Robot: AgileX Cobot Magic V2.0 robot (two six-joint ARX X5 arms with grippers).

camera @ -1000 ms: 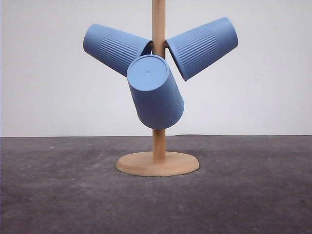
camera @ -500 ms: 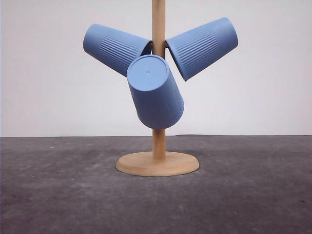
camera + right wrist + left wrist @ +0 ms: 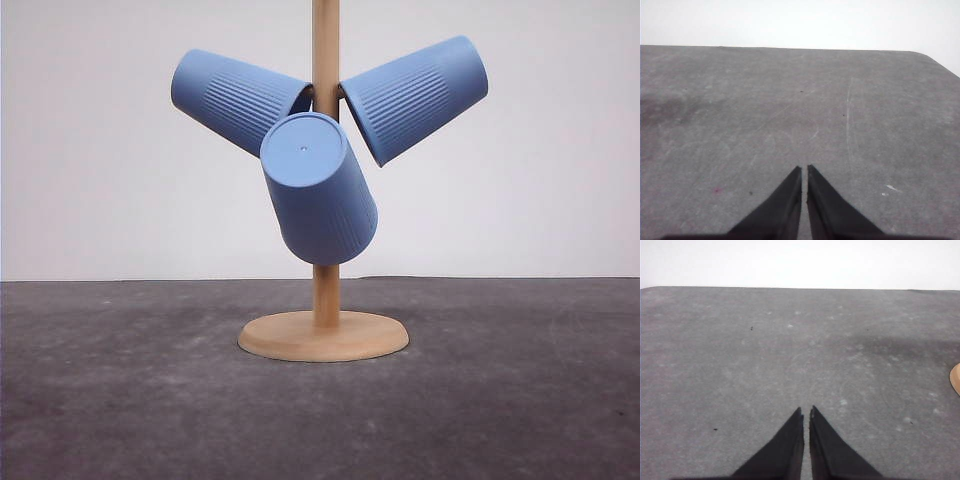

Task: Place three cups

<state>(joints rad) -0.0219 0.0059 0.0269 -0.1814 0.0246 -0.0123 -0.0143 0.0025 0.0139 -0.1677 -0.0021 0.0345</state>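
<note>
Looks basically done, nothing obvious left. Nearest: left gripper [image 3: 806, 412] and right gripper [image 3: 804, 170] both pinched almost closed, holding nothing, over bare grey counter [image 3: 520, 400]. Further back, wooden stand [image 3: 324, 335] upright on that counter, all three cups hung on it bases outward: front cup [image 3: 318, 190] tipped toward the camera, left cup [image 3: 238, 98] and right cup [image 3: 415, 96] angled up. Behind, plain white wall [image 3: 100, 150].

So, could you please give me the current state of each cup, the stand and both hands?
Left cup: hung on the stand, tilted, base outward.
Right cup: hung, tilted, base outward.
Front cup: hung, base toward camera.
Wooden stand: upright on the table.
Left hand: shut, empty.
Right hand: shut, empty.
</note>
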